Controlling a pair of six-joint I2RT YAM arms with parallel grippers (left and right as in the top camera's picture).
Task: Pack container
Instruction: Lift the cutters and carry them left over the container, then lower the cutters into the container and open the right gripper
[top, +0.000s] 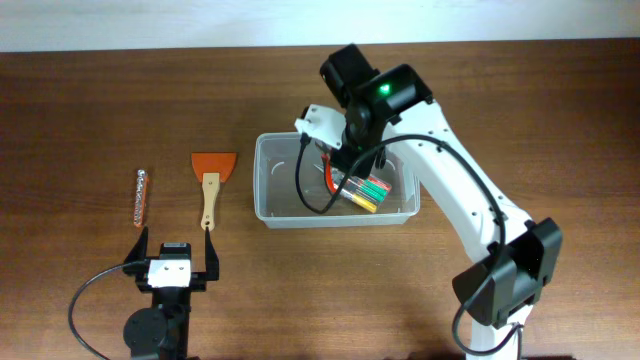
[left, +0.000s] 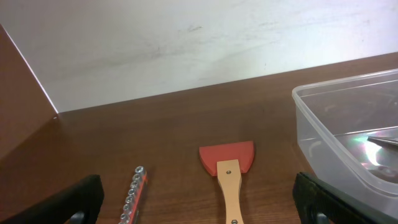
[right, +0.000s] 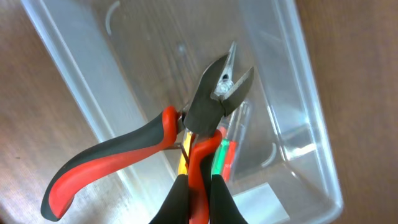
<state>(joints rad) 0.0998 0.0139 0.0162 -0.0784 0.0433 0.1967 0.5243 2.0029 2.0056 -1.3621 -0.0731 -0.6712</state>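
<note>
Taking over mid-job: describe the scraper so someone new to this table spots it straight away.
Find the clear container in the middle of the table, then look just to its left, ahead of the open left gripper. The scraper lies flat there; unlike the thin strip of metal bits farther left, it has a wide orange blade and a pale wooden handle.

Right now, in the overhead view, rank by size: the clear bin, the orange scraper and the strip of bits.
1. clear bin, by far the largest.
2. orange scraper.
3. strip of bits, a little shorter and much thinner.
</note>
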